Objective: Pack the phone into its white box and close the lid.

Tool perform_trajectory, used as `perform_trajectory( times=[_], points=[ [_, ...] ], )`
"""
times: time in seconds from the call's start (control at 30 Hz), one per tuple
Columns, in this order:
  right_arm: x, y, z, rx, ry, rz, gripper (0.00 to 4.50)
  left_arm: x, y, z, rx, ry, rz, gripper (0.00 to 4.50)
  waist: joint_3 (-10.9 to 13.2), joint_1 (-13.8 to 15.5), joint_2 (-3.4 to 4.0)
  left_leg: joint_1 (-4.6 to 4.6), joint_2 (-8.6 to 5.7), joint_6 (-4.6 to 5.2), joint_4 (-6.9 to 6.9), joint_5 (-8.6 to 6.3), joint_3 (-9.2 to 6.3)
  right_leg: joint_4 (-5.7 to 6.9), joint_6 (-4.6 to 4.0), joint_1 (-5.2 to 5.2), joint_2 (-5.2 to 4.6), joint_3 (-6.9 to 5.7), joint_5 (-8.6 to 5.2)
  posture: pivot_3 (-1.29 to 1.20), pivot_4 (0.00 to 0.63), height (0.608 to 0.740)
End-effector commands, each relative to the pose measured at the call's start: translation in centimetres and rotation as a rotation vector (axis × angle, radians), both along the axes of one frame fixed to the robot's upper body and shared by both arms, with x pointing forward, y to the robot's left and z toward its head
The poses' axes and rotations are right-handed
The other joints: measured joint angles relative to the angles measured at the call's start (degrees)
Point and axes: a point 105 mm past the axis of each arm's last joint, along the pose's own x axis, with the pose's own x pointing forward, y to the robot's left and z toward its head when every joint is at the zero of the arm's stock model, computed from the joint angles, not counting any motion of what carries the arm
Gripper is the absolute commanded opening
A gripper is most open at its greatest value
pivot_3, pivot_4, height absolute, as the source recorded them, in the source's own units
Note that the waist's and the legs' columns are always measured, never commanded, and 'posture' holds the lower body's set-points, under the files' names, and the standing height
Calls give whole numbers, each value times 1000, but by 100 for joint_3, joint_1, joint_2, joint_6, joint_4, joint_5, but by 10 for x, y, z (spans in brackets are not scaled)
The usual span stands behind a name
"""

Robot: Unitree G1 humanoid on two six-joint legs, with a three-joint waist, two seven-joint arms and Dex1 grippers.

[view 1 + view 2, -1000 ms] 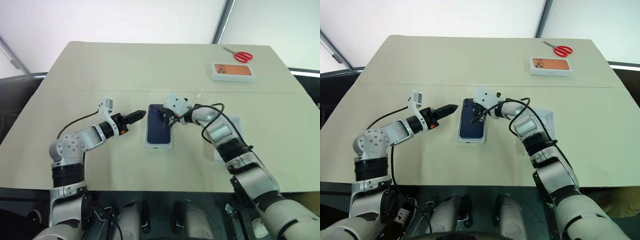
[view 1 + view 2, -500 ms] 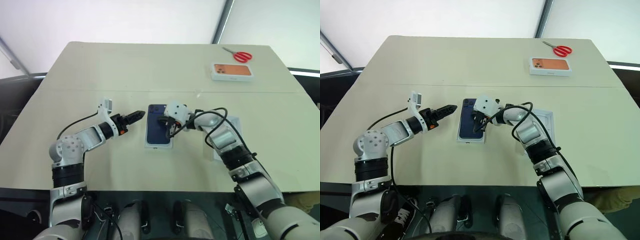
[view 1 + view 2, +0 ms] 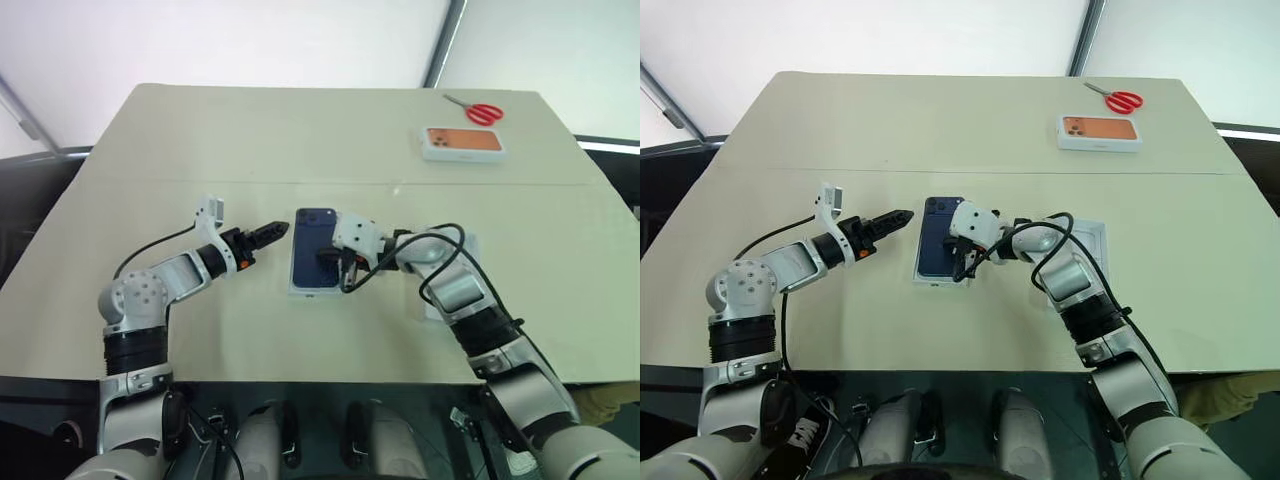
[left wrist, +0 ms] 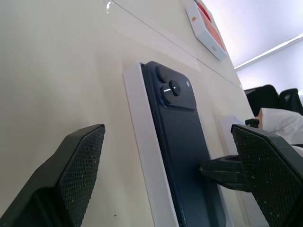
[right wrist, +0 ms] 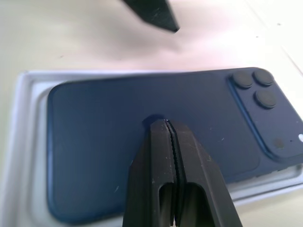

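Note:
The dark navy phone lies camera side up inside the shallow white box at the table's middle. My right gripper is shut, its joined fingertips resting on the middle of the phone's back. My left gripper hovers open just left of the box's far end, with nothing between its fingers. A white rectangular piece lies to the right of the box, partly under my right arm; I cannot tell whether it is the lid.
A white box with an orange phone picture sits at the far right of the table, with red scissors behind it. A seam crosses the tabletop beyond the box.
My right gripper has slid, still shut, from the phone's far end toward its middle. The left arm, phone and box have stayed put.

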Motion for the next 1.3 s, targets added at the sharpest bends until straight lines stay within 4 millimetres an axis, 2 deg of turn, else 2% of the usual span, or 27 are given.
perform_trajectory(
  times=[0.03, 0.1, 0.37, 0.6, 0.77, 0.9, 1.03, 1.3],
  points=[
    [26, -3, 26, 65, -78, -93, 34, 3, 0, 15, -2, -59, -1, 4500, 2, 1, 1, 0, 0, 0, -1, 0, 0, 0, 0, 0, 0, 0, 0, 0, 150, 738],
    [36, -4, 35, 87, -98, -124, 34, 3, -1, 15, -3, -57, -4, 4500, 3, 12, 0, -3, -2, 1, -1, 1, 1, -1, 0, -1, 0, 0, 0, 0, 150, 738],
    [56, 0, 41, 64, -143, -138, 34, -1, -1, 12, -6, -45, -4, 4500, 4, -12, 1, -5, -2, 15, -3, 9, 2, -4, 0, -2, 2, 0, 0, 0, 150, 738],
    [81, -3, 48, 50, -228, -292, 34, -2, -4, 12, -12, -47, 2, 4500, 5, -25, 3, -5, -1, 16, -4, 10, 2, -1, 0, -2, 2, 0, 0, 0, 150, 738],
    [78, 7, 37, 8, -229, -255, 34, -4, -8, 10, -11, -38, -11, 4500, 5, -30, 4, -5, -1, 16, -4, 10, 3, -2, 0, -2, 3, 1, 0, 0, 150, 738],
    [74, 4, 16, -70, -183, -220, 34, -4, -5, 10, -12, -41, -1, 4500, 5, -33, 5, -4, -1, 16, -4, 10, 3, -1, 0, -2, 3, 1, 0, 0, 150, 738],
    [64, 2, 3, -105, -118, -144, 34, -5, -4, 10, -9, -40, 4, 4500, 4, -41, 5, -2, -1, 16, -5, 10, 3, 0, 0, 0, 4, 1, 0, 0, 150, 738],
    [49, -7, -9, -132, -23, -61, 34, -2, -4, 11, -13, -40, 12, 4500, 3, -77, 6, 0, 0, 15, -5, 10, 1, 0, 0, 2, 5, 2, 0, 0, 150, 738]
  ],
)
